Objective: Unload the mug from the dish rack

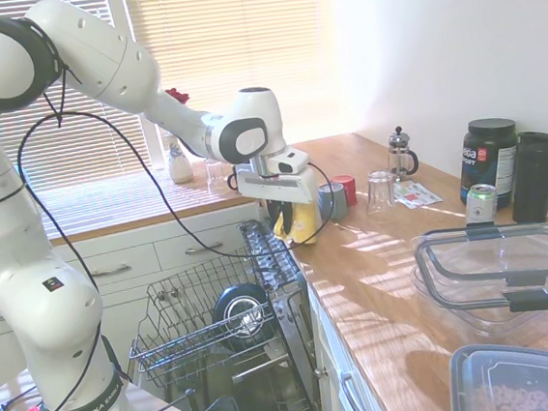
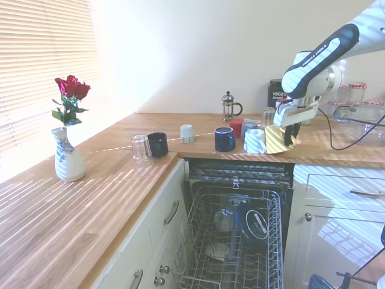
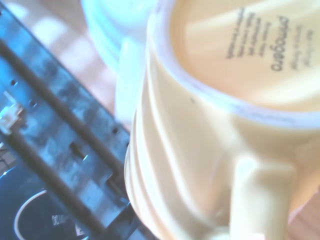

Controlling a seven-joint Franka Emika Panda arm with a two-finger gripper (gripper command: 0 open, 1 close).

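Observation:
The yellow mug [image 1: 301,224] hangs tilted at the wooden counter's front edge, close beside a white mug [image 2: 254,141]. My gripper [image 1: 289,207] is shut on the yellow mug [image 2: 276,139], gripping it from above. In the wrist view the mug [image 3: 200,150] fills most of the picture, with black print on its base and its handle towards the camera. The grey wire dish rack [image 1: 171,349] is pulled out below and to the left of the mug. From the other side the rack [image 2: 195,241] stands open under the counter.
A dark round dish [image 1: 238,311] stands in the rack. A blue mug [image 2: 224,139], red mug [image 2: 236,127], black mug [image 2: 157,144], glass [image 2: 140,148] and French press [image 2: 228,106] stand on the counter. Clear food containers [image 1: 505,280] sit front right. A vase [image 2: 67,155] is far left.

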